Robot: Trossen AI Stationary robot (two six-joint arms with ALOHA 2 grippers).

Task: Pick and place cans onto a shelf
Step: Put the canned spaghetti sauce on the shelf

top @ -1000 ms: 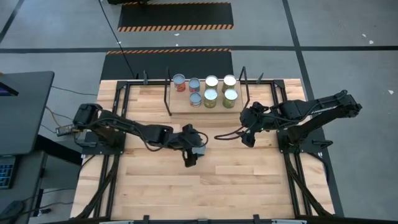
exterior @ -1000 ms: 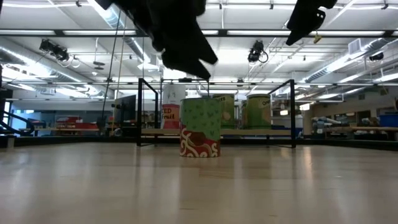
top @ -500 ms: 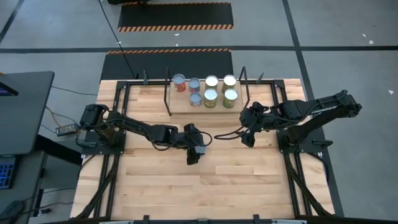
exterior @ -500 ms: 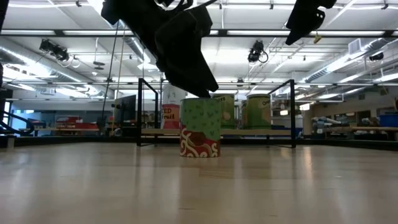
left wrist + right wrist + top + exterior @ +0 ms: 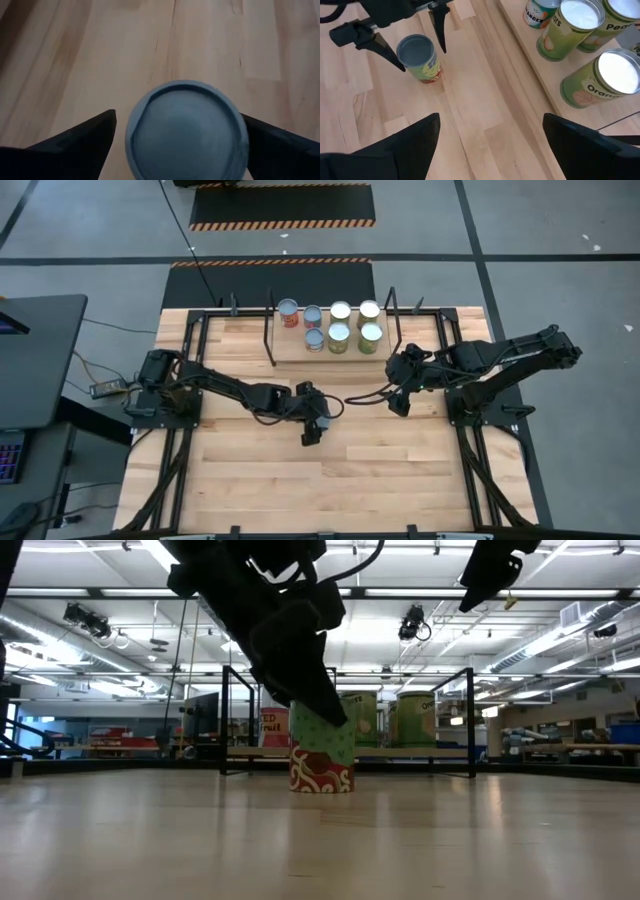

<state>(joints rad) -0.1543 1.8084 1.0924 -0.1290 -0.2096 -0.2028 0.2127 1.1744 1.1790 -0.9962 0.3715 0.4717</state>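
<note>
Cans are seen in two places from the high view: seven stand on the shelf (image 5: 330, 345) at the far side of the worktop (image 5: 330, 480), and one lone can (image 5: 320, 423) is largely hidden beneath the left gripper (image 5: 311, 430).

In the low view, that green-and-red can (image 5: 322, 755) stands upright on the worktop, with the dark left gripper covering its top.

In the left wrist view, the can's round top (image 5: 187, 130) lies between the spread jaws — released, a gap visible only on the left side.

In the right wrist view, the right gripper (image 5: 490, 137) is held above bare wood, jaws spread and empty — the shelf cans (image 5: 580, 20) just beyond.
</note>
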